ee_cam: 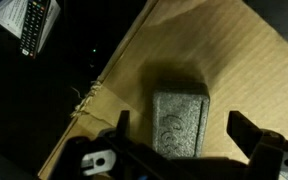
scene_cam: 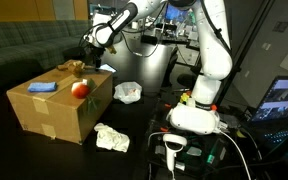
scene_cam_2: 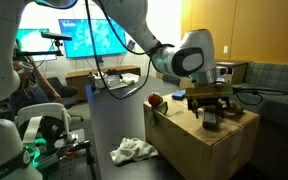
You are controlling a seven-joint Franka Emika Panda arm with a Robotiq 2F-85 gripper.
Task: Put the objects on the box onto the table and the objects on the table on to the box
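**Open gripper above a grey block on the box**

The gripper point(ee_cam: 178, 124) is released, its 2 jaws standing wide apart; in the wrist view 1 finger point(ee_cam: 121, 128) is at 8 o'clock of the picture and the other at 4 o'clock, with a grey rectangular block point(ee_cam: 181, 112) between them. The block lies flat on the brown cardboard box point(ee_cam: 224, 50); I cannot tell if the fingers touch it. In an exterior view the box point(scene_cam: 54, 112) stands on the dark table point(scene_cam: 144, 122) at 9 o'clock of the white robot base point(scene_cam: 197, 112). On the box top there is a red apple point(scene_cam: 80, 89) near the edge at 3 o'clock, and a flat blue object point(scene_cam: 42, 87) at 9 o'clock of the apple, well apart from it. A white plastic bag and a crumpled white cloth lie on the table; the bag point(scene_cam: 127, 93) is at 3 o'clock of the box, and the cloth point(scene_cam: 111, 138) is at 5 o'clock, just beside the box corner.
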